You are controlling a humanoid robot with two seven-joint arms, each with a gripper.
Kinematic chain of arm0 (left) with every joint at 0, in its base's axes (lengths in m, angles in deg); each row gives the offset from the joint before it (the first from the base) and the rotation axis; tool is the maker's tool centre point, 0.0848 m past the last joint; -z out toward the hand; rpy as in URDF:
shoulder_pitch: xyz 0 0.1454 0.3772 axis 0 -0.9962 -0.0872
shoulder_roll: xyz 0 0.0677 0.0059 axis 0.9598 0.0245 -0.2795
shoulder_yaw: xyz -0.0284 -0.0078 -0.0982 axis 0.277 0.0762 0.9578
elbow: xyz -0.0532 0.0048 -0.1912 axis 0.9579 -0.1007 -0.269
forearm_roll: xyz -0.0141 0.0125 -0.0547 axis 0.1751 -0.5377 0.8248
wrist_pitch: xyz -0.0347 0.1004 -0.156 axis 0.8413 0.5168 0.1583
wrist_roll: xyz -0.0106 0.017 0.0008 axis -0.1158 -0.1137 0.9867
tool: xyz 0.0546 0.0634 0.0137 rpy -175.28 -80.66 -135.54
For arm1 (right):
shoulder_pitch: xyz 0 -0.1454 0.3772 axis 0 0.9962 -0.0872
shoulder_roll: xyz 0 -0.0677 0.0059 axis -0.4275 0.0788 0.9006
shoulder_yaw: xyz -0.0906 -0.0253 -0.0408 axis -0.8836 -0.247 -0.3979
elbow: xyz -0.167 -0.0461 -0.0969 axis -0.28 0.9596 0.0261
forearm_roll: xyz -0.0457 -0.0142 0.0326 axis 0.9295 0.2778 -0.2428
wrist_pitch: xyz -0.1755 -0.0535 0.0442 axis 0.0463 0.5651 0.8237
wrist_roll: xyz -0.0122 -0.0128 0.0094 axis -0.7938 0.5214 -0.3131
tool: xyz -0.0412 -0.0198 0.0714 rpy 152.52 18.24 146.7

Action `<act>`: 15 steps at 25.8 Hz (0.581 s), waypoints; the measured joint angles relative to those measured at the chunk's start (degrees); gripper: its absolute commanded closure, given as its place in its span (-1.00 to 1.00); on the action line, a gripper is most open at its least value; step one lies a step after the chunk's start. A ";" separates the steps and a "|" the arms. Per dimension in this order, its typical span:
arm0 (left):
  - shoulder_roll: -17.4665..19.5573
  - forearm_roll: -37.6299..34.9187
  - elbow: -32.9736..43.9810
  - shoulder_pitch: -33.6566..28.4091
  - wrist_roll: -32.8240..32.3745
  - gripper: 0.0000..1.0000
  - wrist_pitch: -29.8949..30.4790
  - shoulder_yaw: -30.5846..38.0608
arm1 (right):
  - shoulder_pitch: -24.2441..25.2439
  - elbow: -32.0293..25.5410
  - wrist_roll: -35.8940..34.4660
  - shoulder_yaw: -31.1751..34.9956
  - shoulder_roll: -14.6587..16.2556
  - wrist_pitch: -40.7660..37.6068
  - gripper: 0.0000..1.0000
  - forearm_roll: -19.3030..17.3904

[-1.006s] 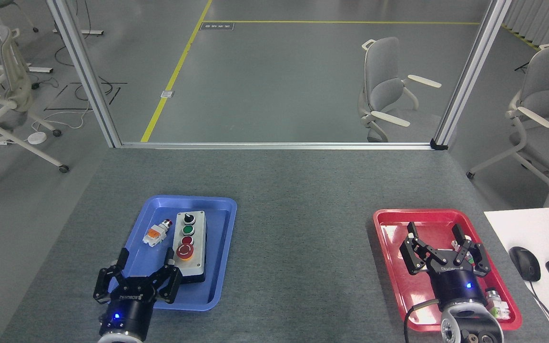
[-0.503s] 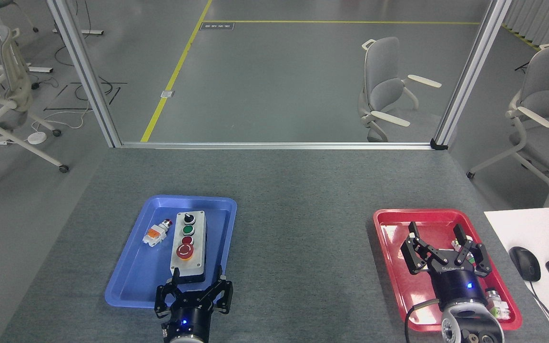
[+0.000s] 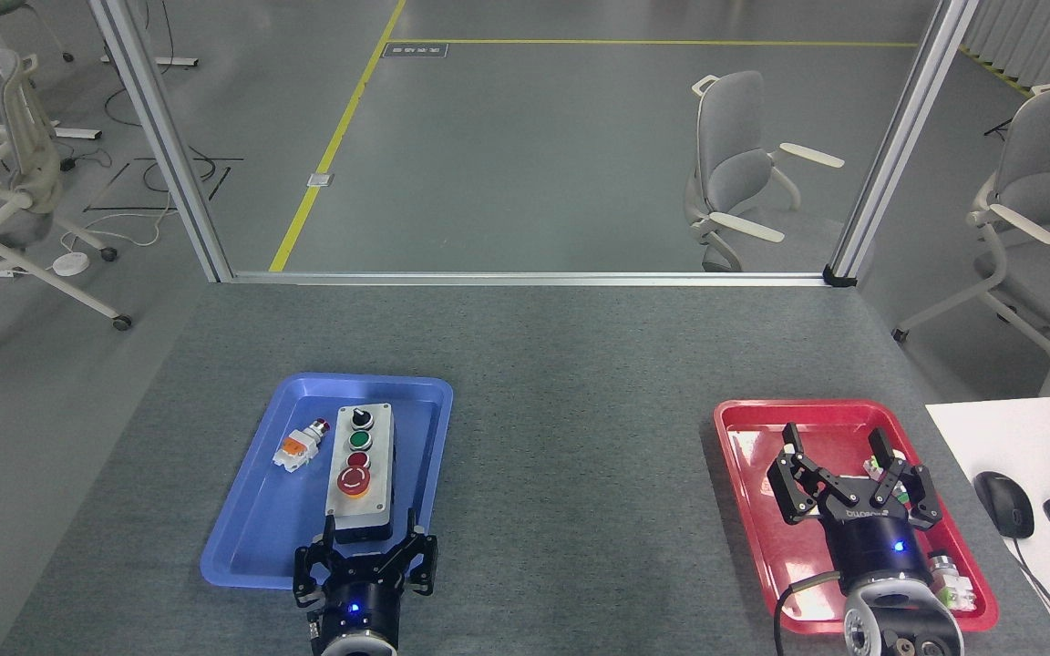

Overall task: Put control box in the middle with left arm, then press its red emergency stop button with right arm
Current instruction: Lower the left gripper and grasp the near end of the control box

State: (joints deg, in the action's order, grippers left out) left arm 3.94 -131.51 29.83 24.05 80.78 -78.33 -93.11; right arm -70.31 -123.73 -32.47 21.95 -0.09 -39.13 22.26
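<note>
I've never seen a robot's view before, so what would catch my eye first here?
Probably the two bright trays on the grey table: a blue tray on the left and a red tray on the right. In the blue one lies a grey control box with a big red button, and the left hand, open, sits at its near end. The right hand hangs open over the red tray.

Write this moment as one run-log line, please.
left hand: open, at near end of oblong light-grey control box | box: in blue plastic tray, ungrasped | right hand: open, over red plastic tray
</note>
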 measured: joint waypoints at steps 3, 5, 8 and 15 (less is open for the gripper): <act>0.09 0.14 -2.46 1.51 0.00 -0.98 -0.11 0.19 | 0.00 0.00 -0.01 0.00 -0.10 0.01 -0.97 0.00; 0.20 0.20 -3.69 2.39 0.00 -0.98 -0.17 0.35 | 0.00 0.00 -0.02 0.00 -0.13 0.06 -0.97 0.00; 0.68 0.28 -4.70 3.09 0.00 -0.98 -0.51 0.63 | 0.00 0.00 -0.03 0.00 -0.11 0.06 -0.97 0.00; 2.91 0.62 -5.19 3.18 0.00 -0.98 -0.78 1.35 | 0.00 0.00 -0.03 0.01 -0.11 0.07 -0.97 0.00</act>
State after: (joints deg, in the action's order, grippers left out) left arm 6.85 -130.89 24.64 27.23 80.78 -79.11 -91.77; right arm -70.31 -123.73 -32.50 21.96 -0.21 -39.06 22.26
